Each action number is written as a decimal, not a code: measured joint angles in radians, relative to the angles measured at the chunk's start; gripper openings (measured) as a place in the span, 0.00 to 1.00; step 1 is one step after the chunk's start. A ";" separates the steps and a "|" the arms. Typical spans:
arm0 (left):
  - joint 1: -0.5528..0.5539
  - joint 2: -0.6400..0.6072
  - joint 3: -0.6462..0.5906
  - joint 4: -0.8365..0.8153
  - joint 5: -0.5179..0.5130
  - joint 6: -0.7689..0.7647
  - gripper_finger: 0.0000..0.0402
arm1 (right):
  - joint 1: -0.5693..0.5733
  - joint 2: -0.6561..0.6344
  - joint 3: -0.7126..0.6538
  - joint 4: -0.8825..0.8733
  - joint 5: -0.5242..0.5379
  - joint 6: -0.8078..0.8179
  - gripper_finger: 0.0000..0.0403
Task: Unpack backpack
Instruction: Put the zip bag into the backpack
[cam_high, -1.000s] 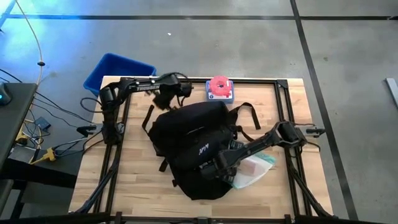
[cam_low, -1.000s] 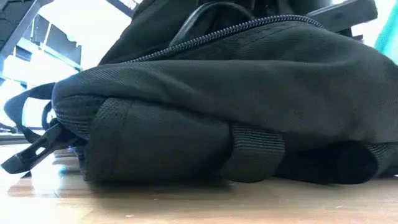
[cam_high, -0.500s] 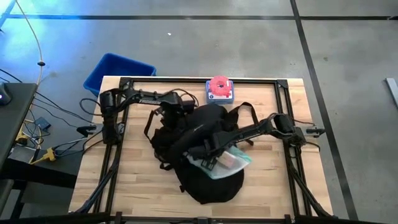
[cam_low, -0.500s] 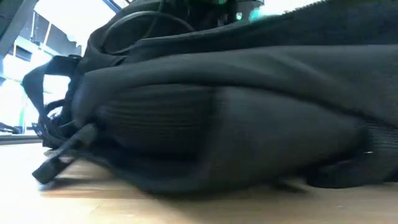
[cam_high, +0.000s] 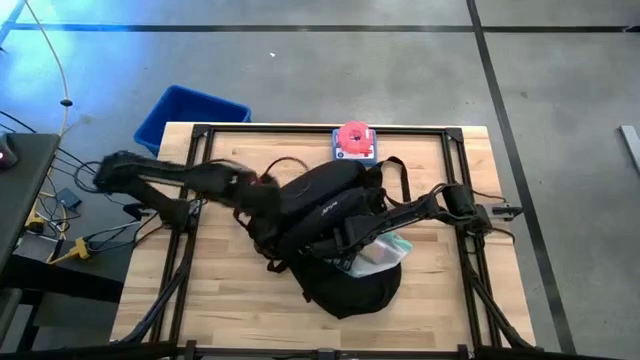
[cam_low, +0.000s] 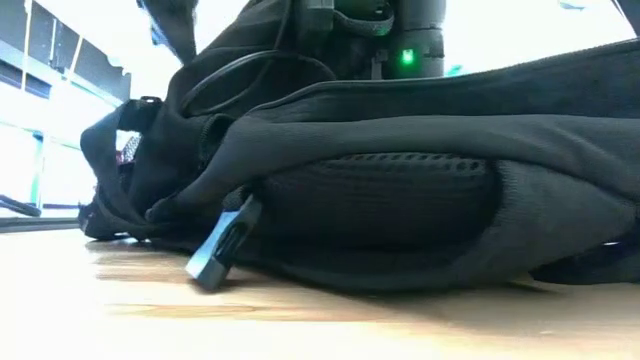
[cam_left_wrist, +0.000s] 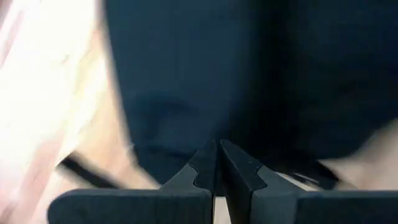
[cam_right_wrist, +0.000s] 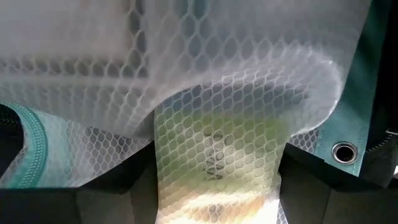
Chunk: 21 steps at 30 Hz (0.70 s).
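The black backpack (cam_high: 325, 225) lies bunched in the middle of the table and fills the low view (cam_low: 400, 190). My left gripper (cam_high: 262, 208) is shut above the backpack's left side; in its wrist view the closed fingertips (cam_left_wrist: 217, 158) point at blurred black fabric. My right gripper (cam_high: 347, 258) reaches in from the right, over the backpack's near right part. It grips a white mesh pouch with teal trim (cam_high: 382, 255), which shows something yellow-green inside (cam_right_wrist: 217, 155). My left gripper's fingertips are closed together over the black fabric and hold none of it; I cannot tell whether they touch it. My right gripper pinches the mesh pouch's narrowed middle (cam_right_wrist: 217, 168) between its two fingers (cam_right_wrist: 118, 199), coming steeply from above. The pouch spreads wide beyond the fingers, and its teal-edged end (cam_high: 395, 248) rests at the backpack's right side.
A pink ring-shaped thing on a blue-and-white box (cam_high: 353, 142) stands at the far edge. A blue bin (cam_high: 185, 115) sits off the far left corner. A loose strap buckle (cam_low: 220, 245) lies on the wood near the front edge. Bare wood lies left and right of the backpack.
My left gripper has swung from the table's far edge toward the near edge and up, staying shut. The backpack has shifted and bunched, its far end now farther right. My right gripper has drawn the pouch leftward from the table onto the backpack's right side.
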<state>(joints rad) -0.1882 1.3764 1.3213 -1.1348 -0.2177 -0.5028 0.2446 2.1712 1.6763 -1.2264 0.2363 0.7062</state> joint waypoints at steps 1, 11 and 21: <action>-0.049 -0.026 -0.007 0.031 0.003 0.011 0.00 | 0.004 0.001 0.002 -0.003 0.000 -0.001 0.56; -0.398 0.020 -0.034 0.187 -0.374 0.150 0.24 | 0.019 0.005 0.018 0.001 0.000 -0.013 0.56; -0.368 0.275 -0.026 0.434 -0.611 0.304 0.49 | 0.019 0.005 0.018 0.002 -0.004 -0.008 0.56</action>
<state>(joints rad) -0.5558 1.6512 1.2957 -0.7011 -0.8287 -0.1986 0.2634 2.1765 1.6947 -1.2240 0.2328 0.6979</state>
